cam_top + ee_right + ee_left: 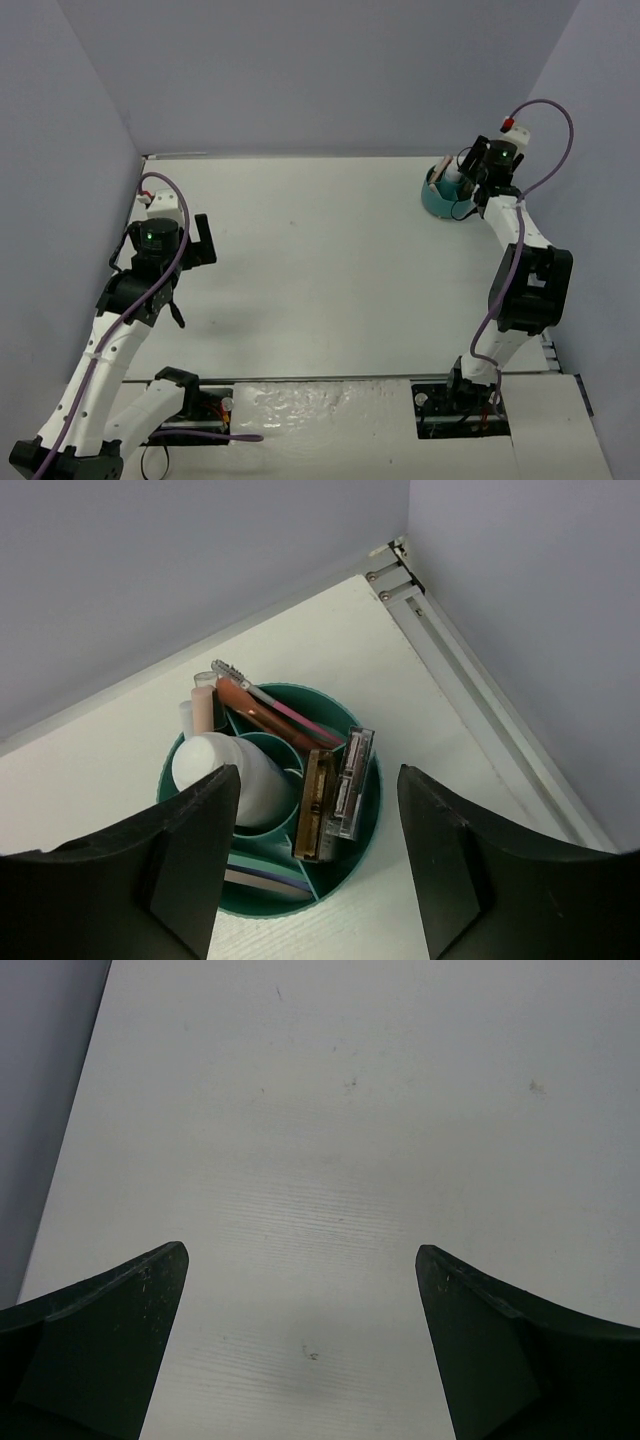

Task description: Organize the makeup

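Observation:
The makeup stands in the teal round tub [266, 911] near the table's back right corner [437, 205]. A white bottle [225, 770] fills the middle cup. Two flat palettes [322, 798] stand on edge in the right compartment. Thin pink and orange sticks [262, 712] lean at the back, and lilac and mint applicators [266, 878] lie in the front compartment. My right gripper [317, 771] hangs open just above the tub, holding nothing [458, 182]. My left gripper [300, 1247] is open over bare table at the left [205, 240].
The tub sits close to the grey back wall and the metal rail [470, 650] along the table's right edge. The white table [330, 270] stretches between the two arms. The left wall runs close beside the left arm.

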`<state>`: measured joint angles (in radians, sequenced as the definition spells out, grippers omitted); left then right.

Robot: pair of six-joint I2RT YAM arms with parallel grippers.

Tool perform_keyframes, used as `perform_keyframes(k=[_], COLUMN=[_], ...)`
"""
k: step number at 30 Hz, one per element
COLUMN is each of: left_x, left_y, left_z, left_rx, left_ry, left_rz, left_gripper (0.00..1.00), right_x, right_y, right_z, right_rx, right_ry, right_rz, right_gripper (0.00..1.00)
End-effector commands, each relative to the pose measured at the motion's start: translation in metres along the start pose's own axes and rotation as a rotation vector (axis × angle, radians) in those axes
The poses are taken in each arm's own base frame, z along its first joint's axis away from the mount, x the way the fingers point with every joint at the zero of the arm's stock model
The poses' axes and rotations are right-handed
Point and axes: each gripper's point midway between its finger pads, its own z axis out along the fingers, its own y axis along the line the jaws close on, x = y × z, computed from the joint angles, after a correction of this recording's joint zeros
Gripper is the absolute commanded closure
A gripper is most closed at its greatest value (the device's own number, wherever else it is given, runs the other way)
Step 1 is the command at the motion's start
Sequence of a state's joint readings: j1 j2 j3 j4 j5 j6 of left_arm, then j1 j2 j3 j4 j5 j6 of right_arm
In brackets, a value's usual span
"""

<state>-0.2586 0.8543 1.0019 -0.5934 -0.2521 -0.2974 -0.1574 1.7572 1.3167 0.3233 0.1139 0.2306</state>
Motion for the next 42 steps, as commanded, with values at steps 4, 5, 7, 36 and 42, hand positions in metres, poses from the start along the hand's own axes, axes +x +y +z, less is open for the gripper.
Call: perform_keyframes(k=[4, 5, 7, 36, 42], left_x=[-0.031, -0.031, -0.034, -0.043, -0.024], left_y=[0.003, 0.003, 0.004, 0.023, 0.026], left_z=[-0.012, -0.013, -0.015, -0.039, -0.028], left_rx=[0.007, 0.008, 0.009, -0.045, -0.064], left_ry=[-0.117, -0.120, -0.131, -0.208, -0.169], left_rz=[-0.036, -0.036, -0.038, -0.027, -0.014], left_gripper=[0.03, 0.03, 0.03, 0.03, 0.03], right_x=[-0.101, -0.109, -0.108, -0.104, -0.099], right_y=[0.013, 0.011, 0.008, -0.022, -0.016], right_z=[-0.102, -0.123, -0.147, -0.359, -0.352], right_rx=[-0.099, -0.108, -0.118, -0.161, -0.165], right_ry=[-0.197, -0.222, -0.220, -0.491, -0.463], right_rz=[0.014, 0.016, 0.031, 0.108, 0.094], right_gripper=[0.07, 0.03, 0.01, 0.00, 0.00])
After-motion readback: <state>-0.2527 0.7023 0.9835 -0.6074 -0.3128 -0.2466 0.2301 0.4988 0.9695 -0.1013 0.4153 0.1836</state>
